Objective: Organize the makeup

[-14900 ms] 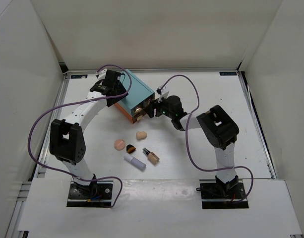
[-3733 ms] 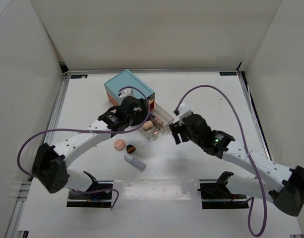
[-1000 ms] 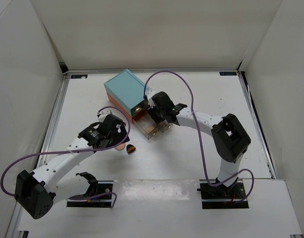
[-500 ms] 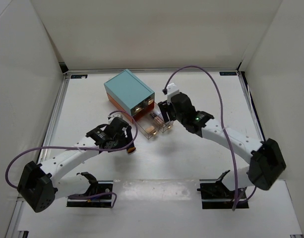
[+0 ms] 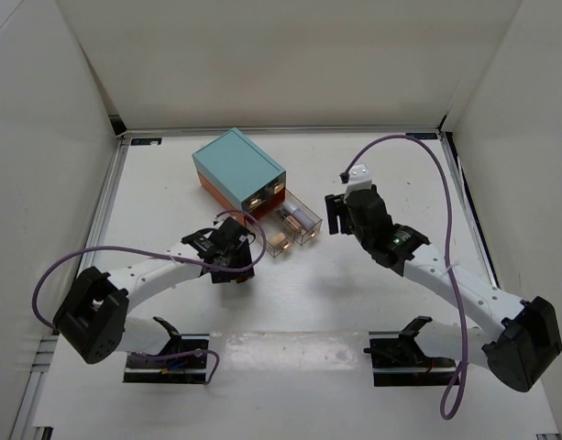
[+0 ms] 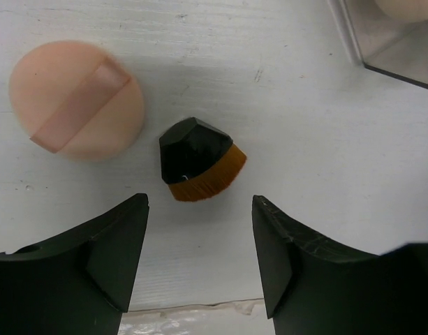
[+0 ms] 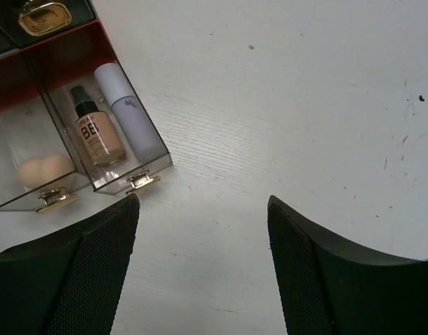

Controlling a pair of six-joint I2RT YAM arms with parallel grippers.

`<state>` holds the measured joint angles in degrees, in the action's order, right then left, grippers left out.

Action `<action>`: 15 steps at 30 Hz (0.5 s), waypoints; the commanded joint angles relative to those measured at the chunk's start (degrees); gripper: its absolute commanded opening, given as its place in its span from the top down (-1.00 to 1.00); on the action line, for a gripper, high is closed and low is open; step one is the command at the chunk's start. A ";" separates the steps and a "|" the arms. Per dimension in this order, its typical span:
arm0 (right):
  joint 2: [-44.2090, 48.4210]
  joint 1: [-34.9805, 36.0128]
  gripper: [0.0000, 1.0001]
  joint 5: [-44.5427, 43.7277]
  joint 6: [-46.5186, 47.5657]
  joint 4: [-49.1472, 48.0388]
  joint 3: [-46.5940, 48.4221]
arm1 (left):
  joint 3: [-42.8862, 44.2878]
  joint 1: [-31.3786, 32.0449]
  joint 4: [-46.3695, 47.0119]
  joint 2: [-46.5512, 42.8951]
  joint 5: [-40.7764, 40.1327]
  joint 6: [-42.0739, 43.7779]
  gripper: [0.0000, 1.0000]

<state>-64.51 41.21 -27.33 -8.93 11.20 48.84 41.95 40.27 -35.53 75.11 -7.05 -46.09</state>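
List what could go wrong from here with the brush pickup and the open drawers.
1. The left pincer hangs open over the stubby brush, soft bristles nearest; closing there may squirt it out or tip it.
2. The peach puff lies just beside the brush, so a descending finger could shove it.
3. The right pincer hangs empty close to the open drawers; a swing might knock them askew.

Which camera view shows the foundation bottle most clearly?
The right wrist view: the foundation bottle lies close and unobstructed in its clear drawer, beside the white tube. The top external view shows it only as a tiny shape; the left wrist view does not show it.
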 commanded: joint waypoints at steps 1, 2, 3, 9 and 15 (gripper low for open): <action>2.28 -0.78 -0.53 -2.90 -1.62 0.66 -1.11 | 2.16 0.33 0.37 1.88 -1.39 0.29 -0.42; 2.28 -1.13 -0.53 -2.90 -1.71 0.75 -1.20 | 2.08 0.42 0.20 2.40 -1.39 0.38 -0.42; 2.63 -1.48 -0.53 -2.82 -1.62 1.10 -1.46 | 1.90 0.42 0.37 2.58 -1.48 0.56 -0.42; 4.13 -2.19 -0.53 -3.08 -2.32 1.28 -2.78 | 2.16 0.86 1.25 5.74 -2.09 0.30 -0.29; 4.92 -2.72 -0.53 -2.90 -2.32 1.45 -3.49 | 4.10 1.21 0.37 7.50 -5.43 -0.15 -0.22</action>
<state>-61.32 38.72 -28.88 -10.31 13.56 45.89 43.64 41.19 -35.55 82.94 -9.67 -46.00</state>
